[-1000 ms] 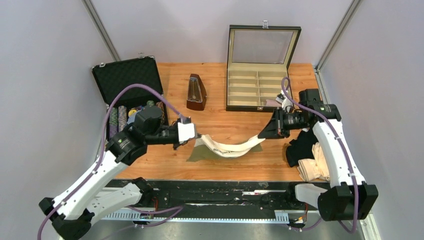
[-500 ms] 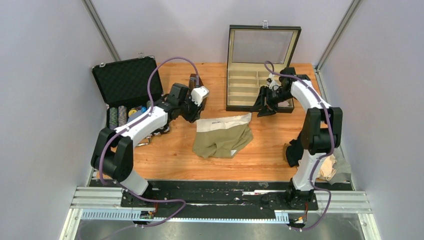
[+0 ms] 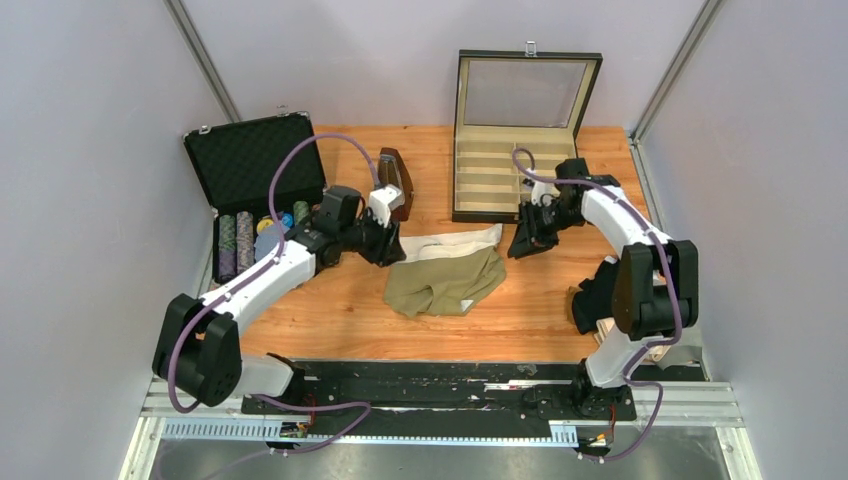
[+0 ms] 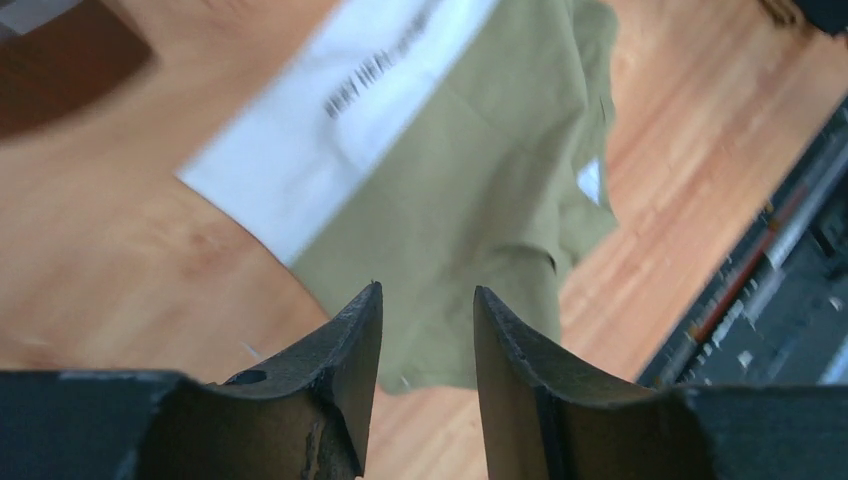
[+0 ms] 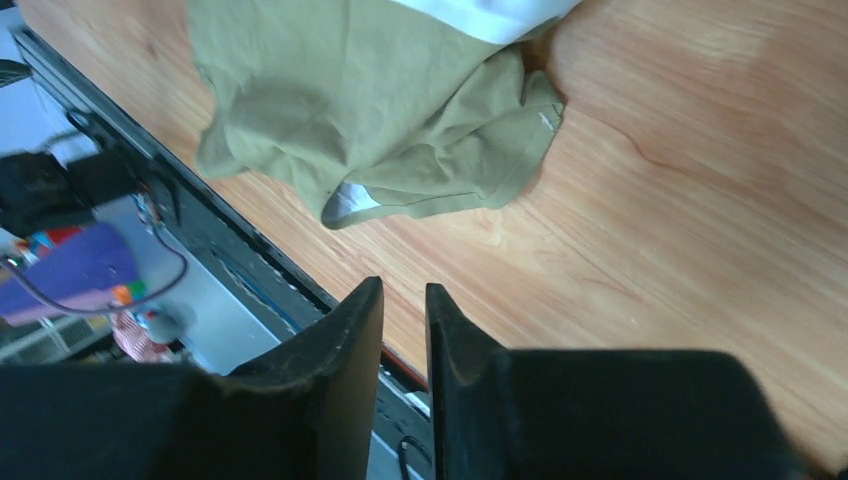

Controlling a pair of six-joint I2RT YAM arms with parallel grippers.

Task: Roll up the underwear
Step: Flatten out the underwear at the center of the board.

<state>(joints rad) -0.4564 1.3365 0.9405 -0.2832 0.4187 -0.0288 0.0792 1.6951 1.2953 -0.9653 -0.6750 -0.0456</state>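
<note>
The olive-khaki underwear (image 3: 445, 280) lies crumpled on the wooden table, its pale waistband (image 3: 452, 243) along the far edge. My left gripper (image 3: 388, 243) hovers at the waistband's left end, open and holding nothing; the left wrist view looks between its fingers (image 4: 425, 295) onto the olive cloth (image 4: 470, 200). My right gripper (image 3: 520, 243) hangs just off the cloth's right side, its jaws a narrow gap apart and empty (image 5: 403, 290), with the underwear (image 5: 350, 100) ahead of them. Black underwear (image 3: 592, 295) and a cream-beige piece (image 3: 604, 331) lie at the right, partly behind the right arm.
An open black case (image 3: 250, 165) holding rolled-up cloth items stands at the back left. A brown metronome (image 3: 400, 180) sits just behind my left wrist. An open compartment box (image 3: 515, 175) stands at the back, close behind my right gripper. The table's front edge meets a black rail (image 3: 440, 375).
A second ago both grippers held the underwear stretched in the air; it now lies released on the table. Both grippers have since dropped toward the waistband's ends, and the right jaws have widened.
</note>
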